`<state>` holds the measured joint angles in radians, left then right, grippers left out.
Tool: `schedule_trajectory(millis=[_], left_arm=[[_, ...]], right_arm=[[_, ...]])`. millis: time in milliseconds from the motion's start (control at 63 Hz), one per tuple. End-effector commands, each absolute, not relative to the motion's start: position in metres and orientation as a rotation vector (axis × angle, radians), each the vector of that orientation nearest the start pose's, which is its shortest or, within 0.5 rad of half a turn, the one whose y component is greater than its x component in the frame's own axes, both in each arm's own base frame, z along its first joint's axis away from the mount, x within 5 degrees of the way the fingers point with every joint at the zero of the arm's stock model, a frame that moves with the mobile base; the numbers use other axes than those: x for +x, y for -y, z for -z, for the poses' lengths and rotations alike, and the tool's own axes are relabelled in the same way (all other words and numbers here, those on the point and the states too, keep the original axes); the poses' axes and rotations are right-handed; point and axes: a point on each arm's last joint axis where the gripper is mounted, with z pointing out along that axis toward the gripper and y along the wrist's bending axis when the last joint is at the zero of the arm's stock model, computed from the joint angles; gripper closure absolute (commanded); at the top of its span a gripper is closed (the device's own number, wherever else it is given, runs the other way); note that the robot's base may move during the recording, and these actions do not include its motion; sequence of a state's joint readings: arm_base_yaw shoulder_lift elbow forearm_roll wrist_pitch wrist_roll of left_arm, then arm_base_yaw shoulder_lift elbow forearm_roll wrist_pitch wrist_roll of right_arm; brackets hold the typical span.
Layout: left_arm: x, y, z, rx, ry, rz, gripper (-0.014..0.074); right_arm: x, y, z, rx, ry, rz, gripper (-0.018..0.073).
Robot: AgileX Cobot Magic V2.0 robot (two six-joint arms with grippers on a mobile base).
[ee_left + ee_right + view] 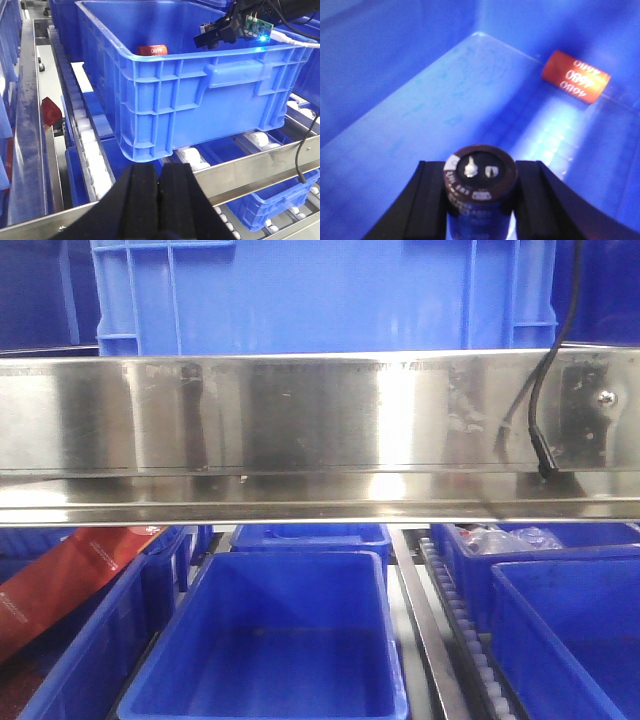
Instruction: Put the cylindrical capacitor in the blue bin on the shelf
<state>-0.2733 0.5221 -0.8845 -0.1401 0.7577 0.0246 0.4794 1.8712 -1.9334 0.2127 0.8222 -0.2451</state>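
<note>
Right claw [480, 200] is clamped on the capacitor [479, 181], terminal end up, axis near upright, hanging inside the bin [165, 107] on the shelf [300, 430] with bare floor straight below. An orange one [576, 76] lies toward the far corner. Left claw [160, 200], pads together and empty, waits outside the bin's near wall.

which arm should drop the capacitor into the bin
Right: its end effector already grips the capacitor inside the blue bin. The left end effector is shut, empty, outside the bin.
</note>
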Motion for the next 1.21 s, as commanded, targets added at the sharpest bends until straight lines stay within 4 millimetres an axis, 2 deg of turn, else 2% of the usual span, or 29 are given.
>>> schedule_trajectory(millis=[0, 48, 95, 254, 333, 413, 603, 651, 762, 905, 1032, 1191], left_arm=[[0.071, 0.029, -0.4, 0.236, -1.856, 0.349, 0.0708], [0.071, 0.029, -0.4, 0.236, -1.856, 0.349, 0.0708], [0.071, 0.029, -0.4, 0.236, -1.856, 0.349, 0.0708], [0.071, 0.029, -0.4, 0.236, -1.856, 0.349, 0.0708], [0.071, 0.029, -0.4, 0.235, -1.854, 0.349, 0.0708], [0.071, 0.029, -0.4, 0.235, -1.854, 0.349, 0.0708], [0.071, 0.029, -0.4, 0.235, -1.854, 0.349, 0.0708], [0.071, 0.029, -0.4, 0.235, -1.854, 0.349, 0.0708], [0.071, 0.029, -0.4, 0.235, -1.854, 0.349, 0.0708], [0.071, 0.029, -0.4, 0.235, -1.854, 0.349, 0.0708], [0.071, 0.029, -0.401, 0.235, -1.839, 0.337, 0.0708], [0.073, 0.027, -0.403, 0.236, -1.812, 0.305, 0.0708]], right_arm=[[0.379, -0.211, -0.393, -0.708, -2.112, -0.393, 0.0244], [0.379, -0.211, -0.393, -0.71, -2.115, -0.393, 0.0082], [0.378, -0.211, -0.393, -0.711, -2.117, -0.393, -0.0016], [0.372, -0.207, -0.404, -0.706, -2.092, -0.395, 0.0023], [0.365, -0.203, -0.416, -0.697, -2.063, -0.396, 0.0068], [0.354, -0.196, -0.433, -0.671, -2.033, -0.409, 0.0183], [0.316, -0.166, -0.478, -0.585, -1.995, -0.433, 0.0634], [0.304, -0.157, -0.488, -0.578, -1.98, -0.423, 0.0719], [0.269, -0.135, -0.507, -0.568, -1.924, -0.367, 0.0713], [0.223, -0.111, -0.51, -0.566, -1.899, -0.317, 0.0713], [0.183, -0.091, -0.495, -0.559, -1.883, -0.298, 0.0713], [0.147, -0.073, -0.467, -0.538, -1.829, -0.274, 0.0713]])
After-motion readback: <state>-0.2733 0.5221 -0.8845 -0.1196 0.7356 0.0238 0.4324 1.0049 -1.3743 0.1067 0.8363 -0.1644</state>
